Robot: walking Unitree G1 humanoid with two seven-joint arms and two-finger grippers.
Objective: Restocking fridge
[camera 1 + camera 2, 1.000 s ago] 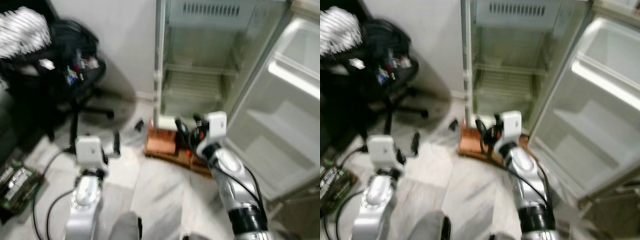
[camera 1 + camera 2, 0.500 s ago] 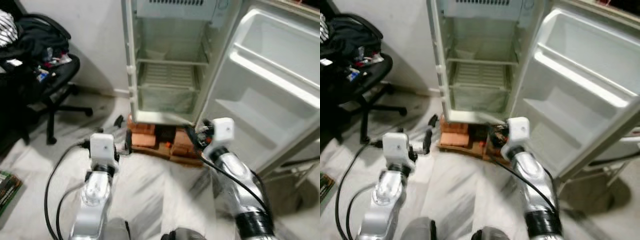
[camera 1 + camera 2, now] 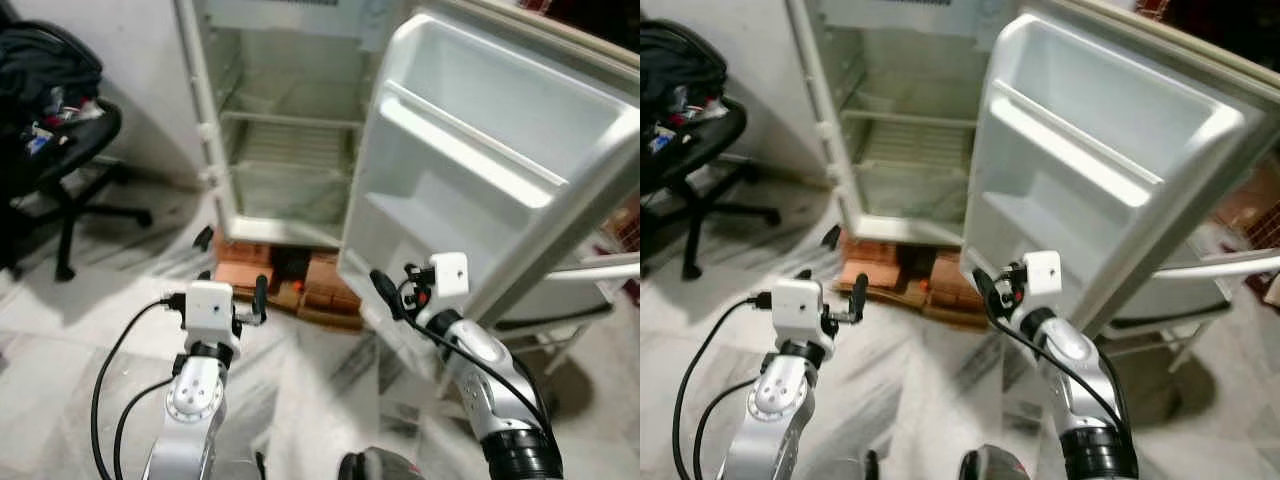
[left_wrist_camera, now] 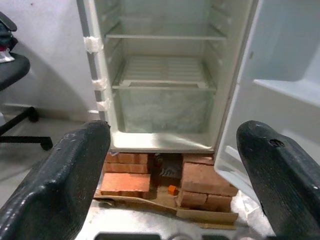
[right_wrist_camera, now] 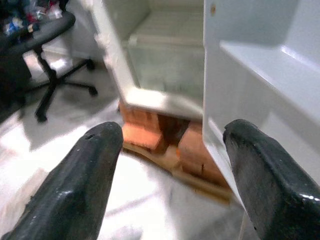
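The white fridge (image 3: 285,150) stands open, its wire shelves and bottom drawer bare. Its door (image 3: 480,170) swings out to the right, and the door shelves hold nothing. My left gripper (image 4: 175,127) is raised before me, open, with nothing between its fingers (image 4: 70,175); it points at the fridge's lower part. My right gripper (image 5: 173,127) is also open and empty. It hangs close to the door's lower inner edge (image 5: 215,100), apart from it.
The fridge rests on red bricks (image 3: 250,275) and a wooden board. A black office chair (image 3: 60,140) piled with things stands at the left. A white folding chair shows behind the door on the right. The floor is pale marble (image 3: 60,380).
The camera has swung right and come closer, so the fridge sits further left and the door looms nearer. Both grippers stay open and empty.
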